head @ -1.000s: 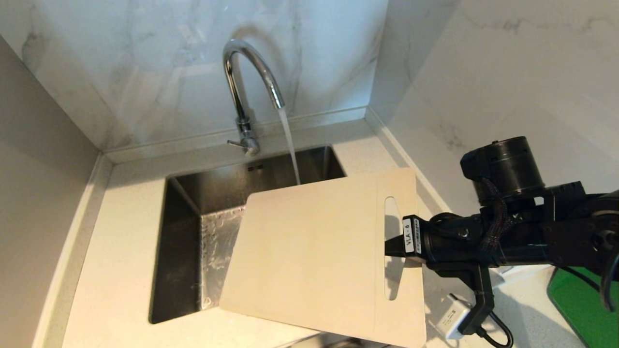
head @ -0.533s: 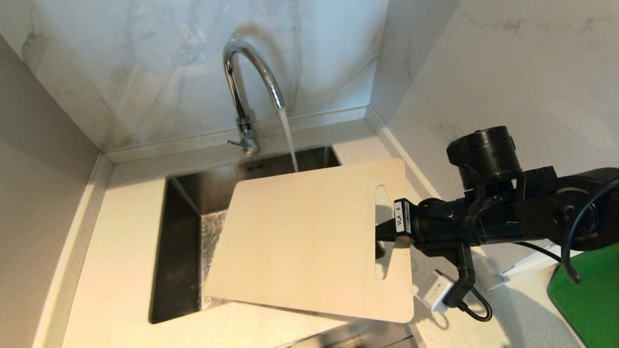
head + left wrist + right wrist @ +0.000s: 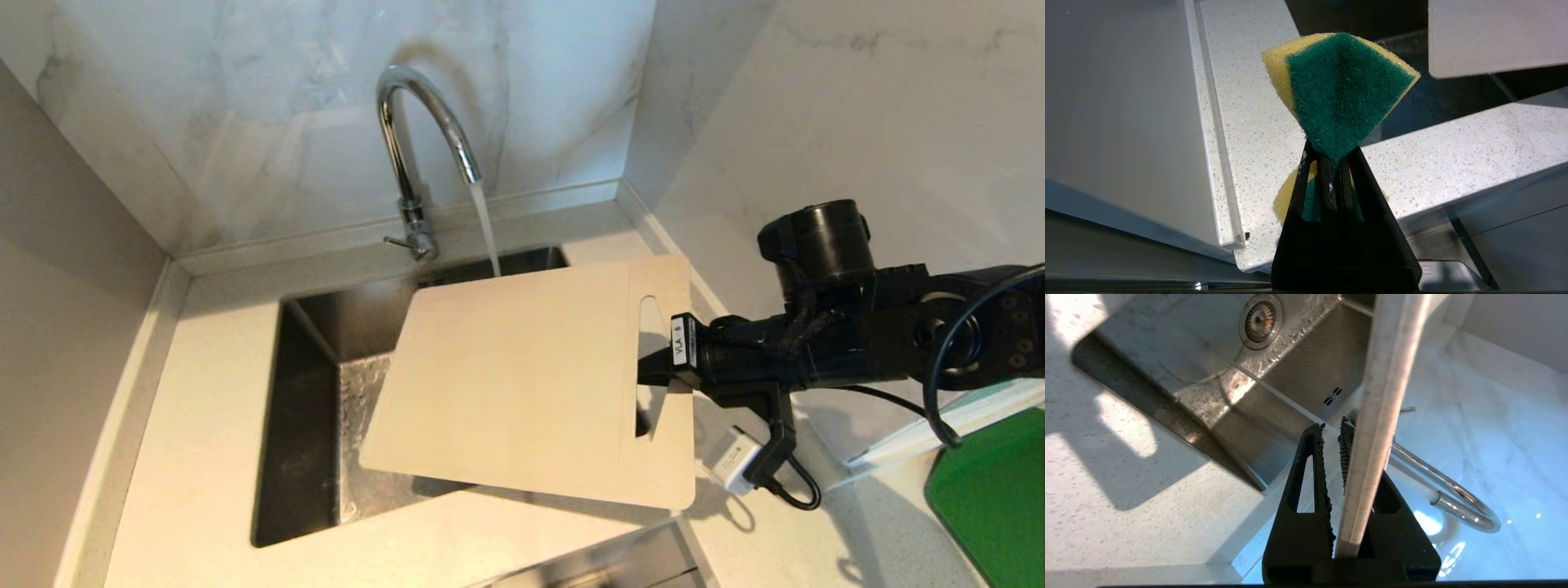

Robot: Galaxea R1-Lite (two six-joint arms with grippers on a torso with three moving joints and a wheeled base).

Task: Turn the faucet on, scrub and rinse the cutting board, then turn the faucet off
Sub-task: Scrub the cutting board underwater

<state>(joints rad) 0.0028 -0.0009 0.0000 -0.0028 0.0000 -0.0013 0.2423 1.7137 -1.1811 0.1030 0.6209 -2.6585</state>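
Board over the sink, water running!

The right gripper (image 3: 653, 377) is clamped tight on the cutting board (image 3: 522, 384) at its handle-slot end, holding it tilted above the sink (image 3: 306, 408), far edge at the faucet (image 3: 416, 155) stream. The left gripper (image 3: 1333, 163) pinches a sponge (image 3: 1341, 87), folded.
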